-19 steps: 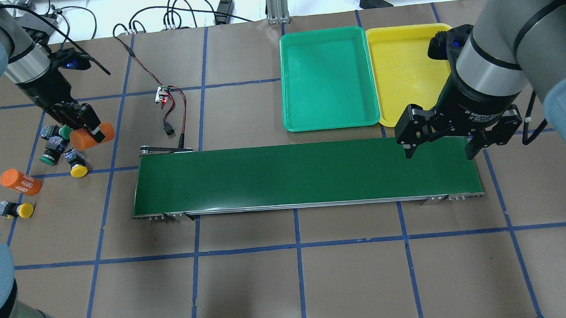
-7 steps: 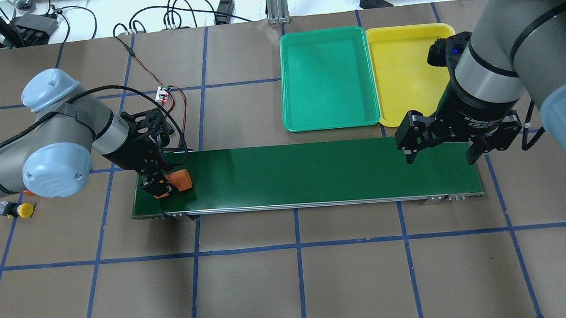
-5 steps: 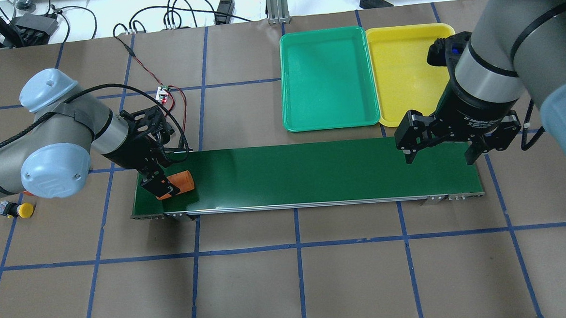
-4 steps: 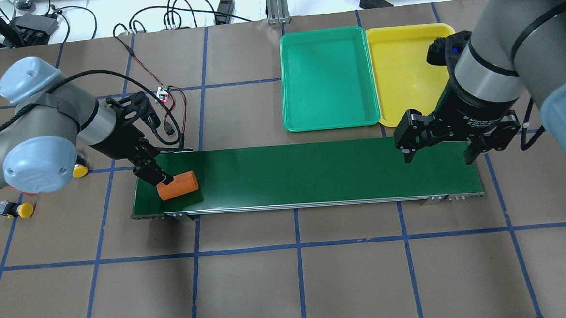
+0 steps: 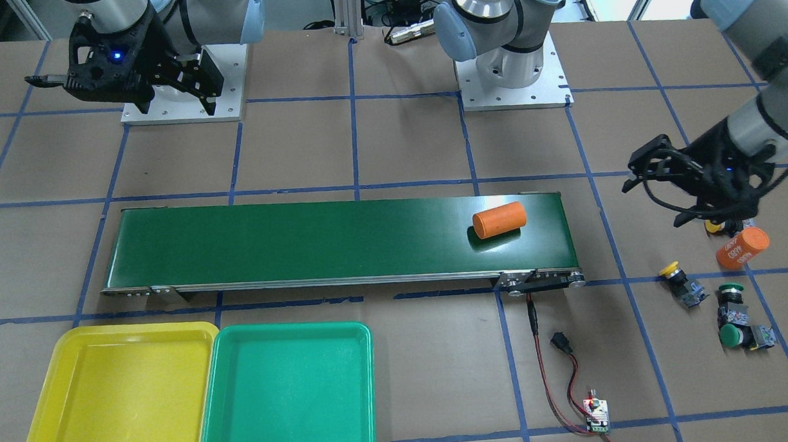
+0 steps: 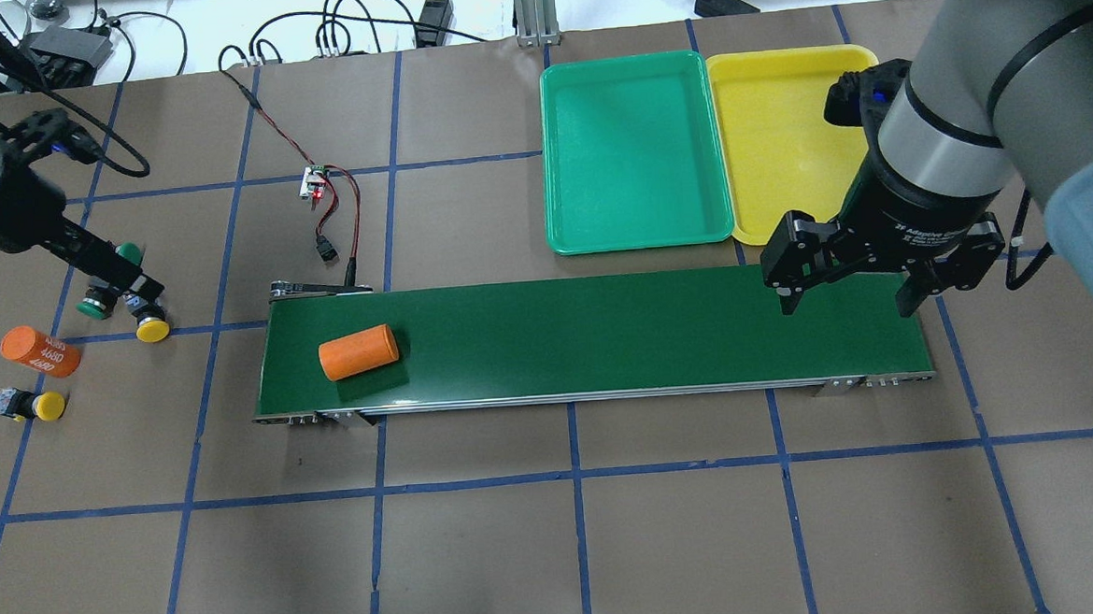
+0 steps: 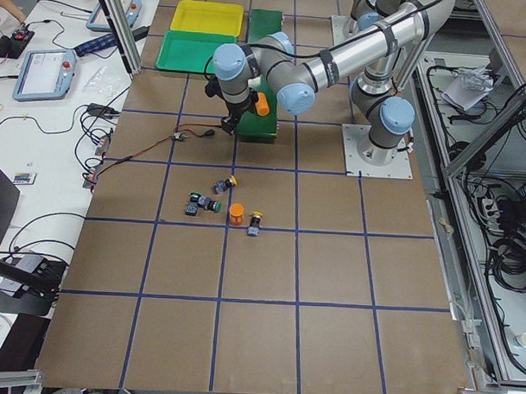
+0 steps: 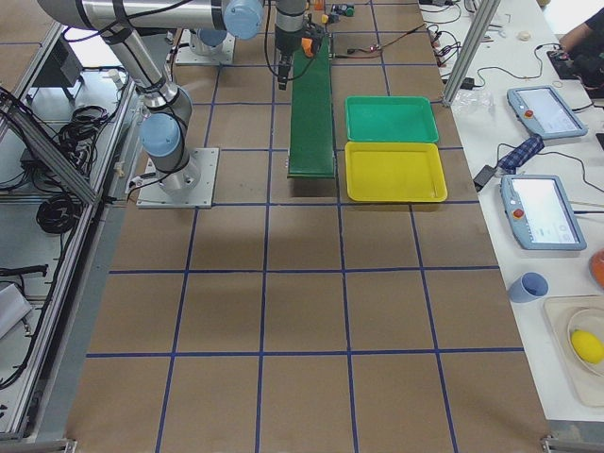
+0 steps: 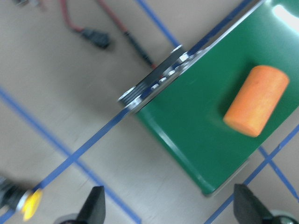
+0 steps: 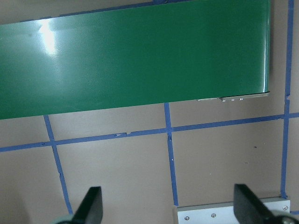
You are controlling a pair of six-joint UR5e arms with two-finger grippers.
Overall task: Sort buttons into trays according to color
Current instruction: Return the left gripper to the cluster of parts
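Observation:
Four buttons lie on the table at the left: a green one (image 6: 129, 252), a second green one (image 6: 90, 307), a yellow one (image 6: 152, 329) and a yellow one further forward (image 6: 39, 407). My left gripper (image 6: 122, 278) is open and empty, high over the green and yellow cluster; its wrist view is blurred. The green tray (image 6: 637, 152) and the yellow tray (image 6: 781, 136) stand empty behind the belt's right end. My right gripper (image 6: 843, 284) is open and empty above the belt's right end.
An orange cylinder (image 6: 359, 351) lies on the left end of the dark-green conveyor belt (image 6: 604, 337). A second orange cylinder (image 6: 39, 350) lies among the buttons. A small circuit board with red-black wires (image 6: 316, 183) lies behind the belt's left end.
My left gripper let go of the orange cylinder on the belt and swung back left to the buttons. The cylinder has shifted a little right along the belt. The right arm has not moved.

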